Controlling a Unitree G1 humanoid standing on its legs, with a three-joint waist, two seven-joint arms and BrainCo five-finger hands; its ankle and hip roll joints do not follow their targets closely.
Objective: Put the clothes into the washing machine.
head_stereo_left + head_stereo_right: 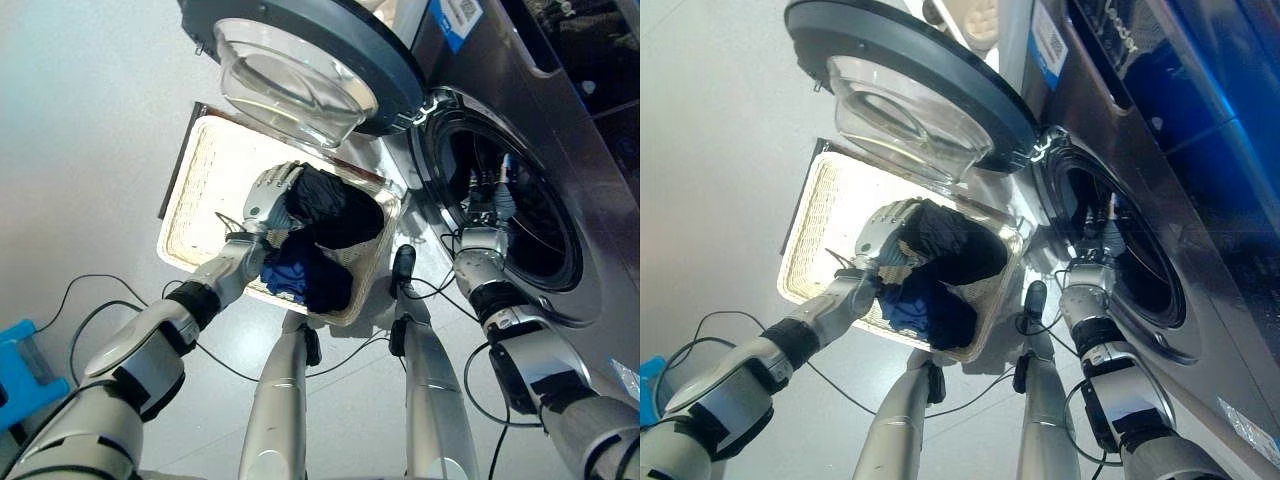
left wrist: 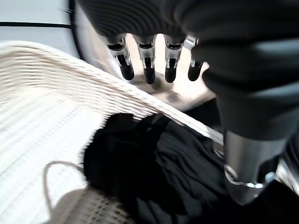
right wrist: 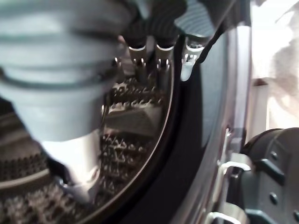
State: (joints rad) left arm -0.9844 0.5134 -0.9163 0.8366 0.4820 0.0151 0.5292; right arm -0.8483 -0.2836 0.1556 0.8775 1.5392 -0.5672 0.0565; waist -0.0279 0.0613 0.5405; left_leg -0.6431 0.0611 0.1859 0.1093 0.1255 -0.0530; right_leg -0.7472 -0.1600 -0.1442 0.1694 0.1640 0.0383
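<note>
A black garment [image 1: 335,205] and a blue garment [image 1: 295,265] lie heaped in the right end of a white wicker basket [image 1: 200,190] on the floor. My left hand [image 1: 268,195] hovers at the black garment's edge, open. Its fingers [image 2: 148,65] stretch out above the black garment [image 2: 154,163] and hold nothing. To the right, the washing machine's round opening [image 1: 530,220] is dark. My right hand [image 1: 490,200] reaches into it, open and empty. Its straight fingers [image 3: 161,60] point at the ribbed steel drum [image 3: 135,140].
The machine's glass-bowled door [image 1: 300,60] swings wide open over the basket's far side, close above my left hand. A blue object [image 1: 20,365] sits on the floor at the lower left. Grey floor spreads to the left of the basket.
</note>
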